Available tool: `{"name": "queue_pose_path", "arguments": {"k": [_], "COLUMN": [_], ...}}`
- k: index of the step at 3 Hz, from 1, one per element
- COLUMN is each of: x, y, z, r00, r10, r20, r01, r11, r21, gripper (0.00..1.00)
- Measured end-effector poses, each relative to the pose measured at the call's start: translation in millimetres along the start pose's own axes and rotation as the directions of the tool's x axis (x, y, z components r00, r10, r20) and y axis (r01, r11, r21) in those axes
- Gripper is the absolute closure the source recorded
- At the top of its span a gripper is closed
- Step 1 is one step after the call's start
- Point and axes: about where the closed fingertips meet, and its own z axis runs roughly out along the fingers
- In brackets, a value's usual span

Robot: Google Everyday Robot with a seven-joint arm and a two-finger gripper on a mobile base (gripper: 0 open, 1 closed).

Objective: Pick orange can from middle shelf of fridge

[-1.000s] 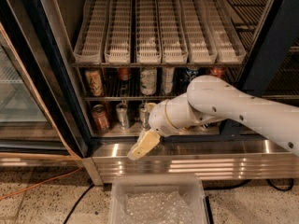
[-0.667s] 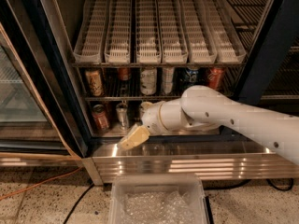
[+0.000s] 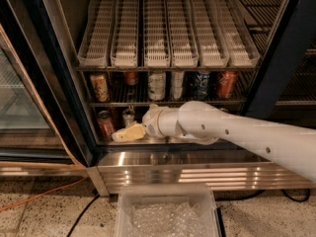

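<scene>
Open fridge (image 3: 197, 174) fills the camera view. The orange can (image 3: 98, 86) stands upright at the right end of the middle shelf (image 3: 217, 101), untouched. The end effector (image 3: 123, 134) has shifted left at about the same height, now just beside a coppery-red can (image 3: 105, 123) one level lower. Released or clenched: open. Judgement: approach under way; a rise to the shelf remains.

White arm extends nearly level from the right, its gripper (image 3: 120, 135) low at left-centre, pointing left

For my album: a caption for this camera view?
Robot claw low in the fridge beside a red can, orange can one shelf above.
</scene>
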Motion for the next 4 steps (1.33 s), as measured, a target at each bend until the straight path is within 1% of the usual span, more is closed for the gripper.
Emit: {"name": "queue_pose_path", "arguments": {"k": [1, 2, 3, 4], "x": [-1.0, -17.9, -39.0, -54.5], "y": [0.0, -1.3, -4.2, -5.5], "z": [1.6, 17.5, 45.6, 67.2], "r00": [1.000, 0.998, 0.994, 0.989], "r10": [-0.004, -0.046, -0.083, -0.105], "r20": [0.003, 0.036, 0.076, 0.104], "r01": [0.004, 0.045, 0.075, 0.084], "r11": [1.0000, 0.9982, 0.9916, 0.9796], "r21": [0.002, 0.039, 0.106, 0.183], "gripper": [0.00, 0.00, 0.00, 0.00]}}
